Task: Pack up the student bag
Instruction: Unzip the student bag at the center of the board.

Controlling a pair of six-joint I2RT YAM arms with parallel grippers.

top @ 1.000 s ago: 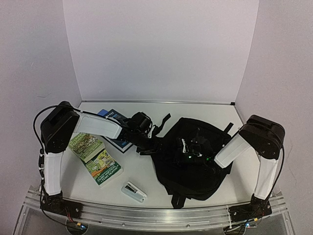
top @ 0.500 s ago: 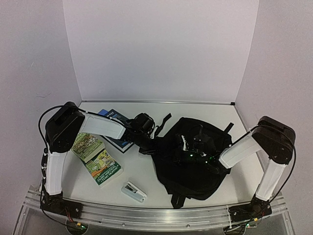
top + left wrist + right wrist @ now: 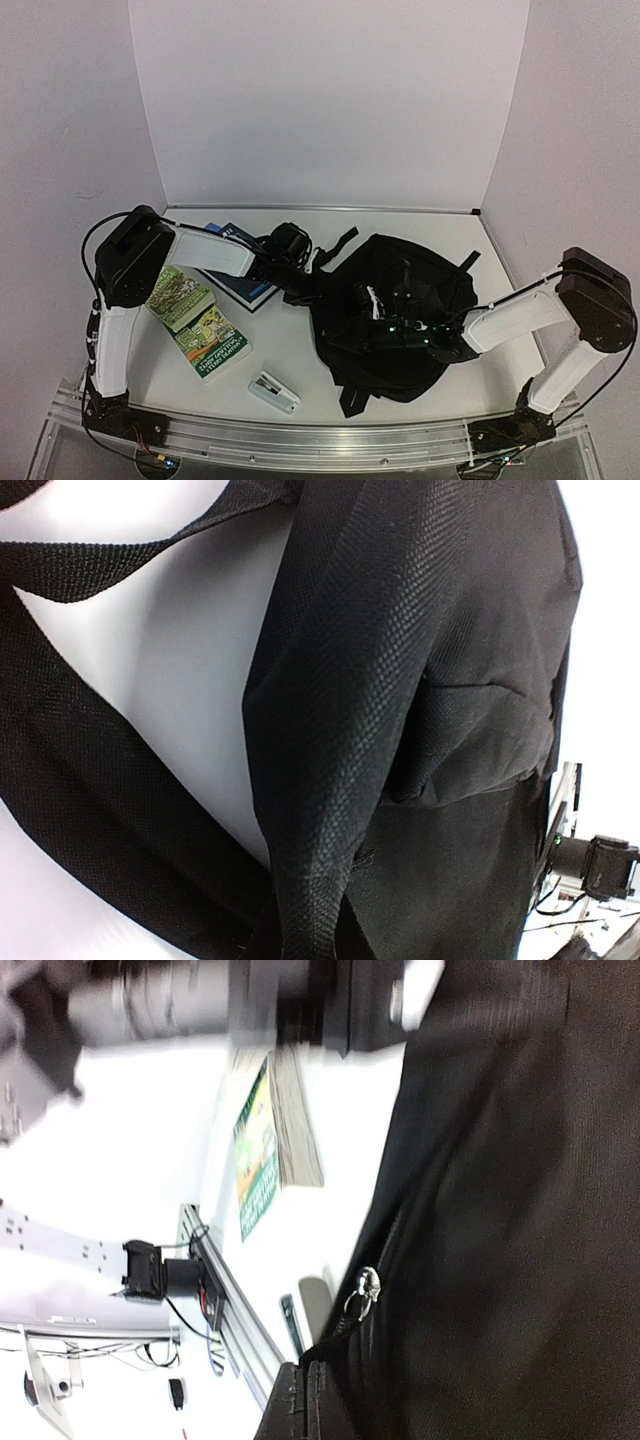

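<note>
Near the left edge of the desk (image 3: 290,352) we see two green books (image 3: 212,342) and a blue book (image 3: 243,288), with a small white stapler (image 3: 273,391) by the near edge. Our left hand (image 3: 316,296) presses against the student bag (image 3: 425,290), and we cannot tell how far open it is. The bag lies on the desk's right half, and our right hand (image 3: 380,320) is pinched closed on its fabric beside the zipper pull (image 3: 366,1285).

White table (image 3: 290,345): student bag (image 3: 405,300), two green books (image 3: 205,335), blue book (image 3: 243,287), small white stapler (image 3: 273,391).
</note>
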